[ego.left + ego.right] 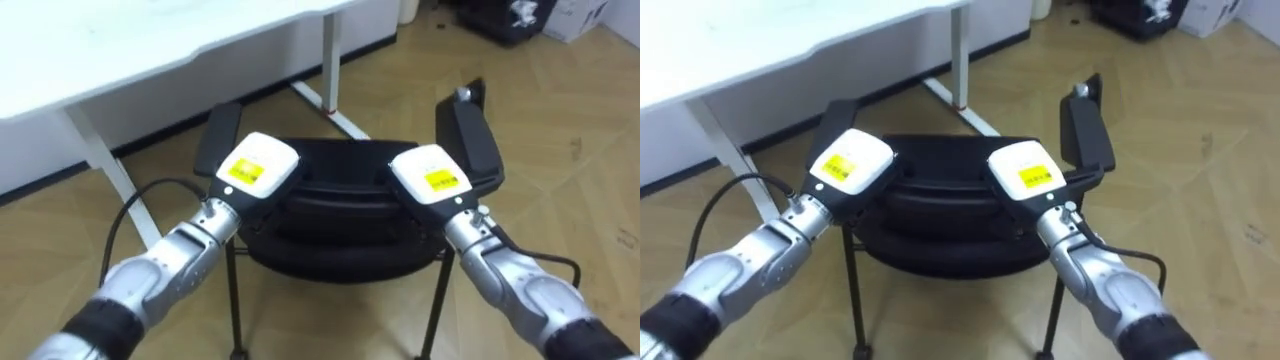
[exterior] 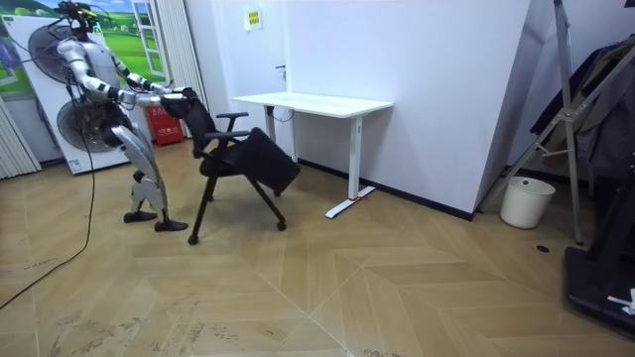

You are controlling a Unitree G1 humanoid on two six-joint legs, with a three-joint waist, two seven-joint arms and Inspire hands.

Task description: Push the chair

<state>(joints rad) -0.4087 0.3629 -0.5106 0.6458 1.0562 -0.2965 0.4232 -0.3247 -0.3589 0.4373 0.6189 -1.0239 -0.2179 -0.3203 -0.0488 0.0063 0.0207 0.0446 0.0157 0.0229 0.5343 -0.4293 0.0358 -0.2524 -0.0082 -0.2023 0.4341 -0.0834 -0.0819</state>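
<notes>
A black chair (image 1: 335,215) with two armrests stands on the wood floor in front of a white desk (image 1: 150,40), its seat turned toward the desk. I stand behind it with both arms stretched forward. My left hand (image 1: 255,165) lies on the left part of the backrest's top edge. My right hand (image 1: 432,175) lies on the right part of it. Both show their white backs with yellow tags. In the room view the chair (image 2: 243,159) stands upright with its seat about level, and I stand at the room view's left.
The desk's white legs and foot (image 1: 335,110) stand just beyond the chair. Dark equipment (image 1: 510,20) sits on the floor at the far right. In the room view a white bin (image 2: 523,201) and a rack (image 2: 585,109) are at the right, a fan (image 2: 84,124) behind me.
</notes>
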